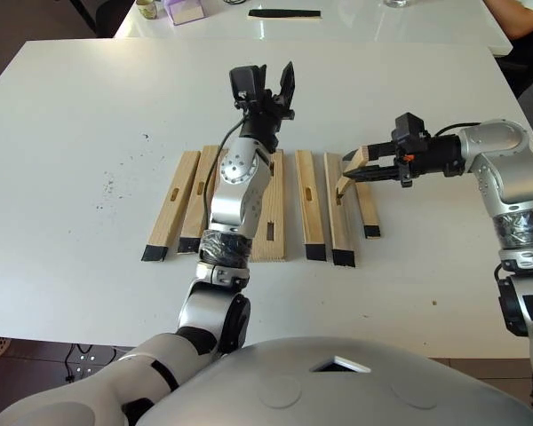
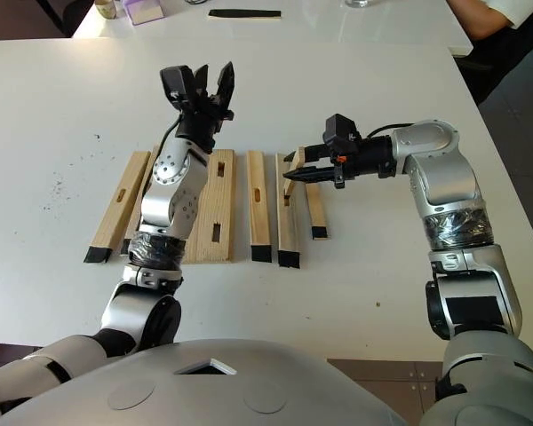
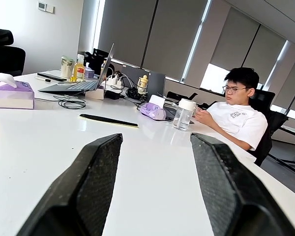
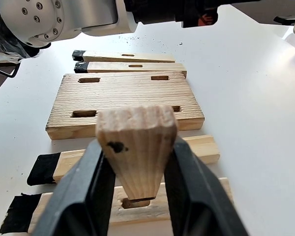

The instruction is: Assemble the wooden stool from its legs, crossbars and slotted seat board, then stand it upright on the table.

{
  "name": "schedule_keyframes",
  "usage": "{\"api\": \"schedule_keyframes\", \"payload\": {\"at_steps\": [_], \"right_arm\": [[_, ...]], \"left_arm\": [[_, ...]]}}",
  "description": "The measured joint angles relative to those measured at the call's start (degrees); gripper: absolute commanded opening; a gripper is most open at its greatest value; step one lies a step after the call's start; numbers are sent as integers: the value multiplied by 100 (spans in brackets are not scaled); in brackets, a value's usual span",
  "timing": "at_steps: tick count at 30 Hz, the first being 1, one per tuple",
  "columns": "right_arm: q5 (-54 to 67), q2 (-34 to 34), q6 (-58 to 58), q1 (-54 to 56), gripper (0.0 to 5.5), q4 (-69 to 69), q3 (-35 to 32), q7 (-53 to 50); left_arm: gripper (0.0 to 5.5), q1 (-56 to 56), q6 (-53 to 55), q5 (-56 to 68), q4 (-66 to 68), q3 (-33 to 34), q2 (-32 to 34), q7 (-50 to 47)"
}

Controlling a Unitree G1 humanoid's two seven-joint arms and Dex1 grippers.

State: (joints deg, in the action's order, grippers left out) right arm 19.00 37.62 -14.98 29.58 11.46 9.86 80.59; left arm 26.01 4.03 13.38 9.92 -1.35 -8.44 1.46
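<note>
Step in hand: seating the first joint, a crossbar into a leg.

Right end effector (image 1: 349, 176) is pinching the crossbar (image 4: 136, 142), which tilts with its lower end at the slot (image 4: 137, 202) of a leg (image 1: 338, 222) lying flat on the tabletop (image 1: 71, 133). The tip looks just entered, not fully home; I can't tell the depth.

Left end effector (image 1: 265, 87) is spread and holds nothing, raised above the seat board (image 4: 123, 98). The seat board lies flat mid-row with the other legs (image 1: 171, 209) either side, none joined.

Early in the task, I'd say.

Next move calls for:
- squaring the crossbar to the slot, then pressing straight down
- the leg is loose and may skid or tip, so the left end effector should probably pin it first
</note>
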Motion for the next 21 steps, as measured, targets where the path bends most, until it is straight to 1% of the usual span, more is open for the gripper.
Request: {"api": "schedule_keyframes", "payload": {"at_steps": [5, 21], "right_arm": [[-2, -3, -24, -166, 130, -64, 33, -4], [-203, -47, 113, -163, 130, 55, 145, -70]], "left_arm": [[257, -4, -1, 0, 8, -1, -37, 76], [257, -155, 39, 34, -82, 2, -59, 166]]}}
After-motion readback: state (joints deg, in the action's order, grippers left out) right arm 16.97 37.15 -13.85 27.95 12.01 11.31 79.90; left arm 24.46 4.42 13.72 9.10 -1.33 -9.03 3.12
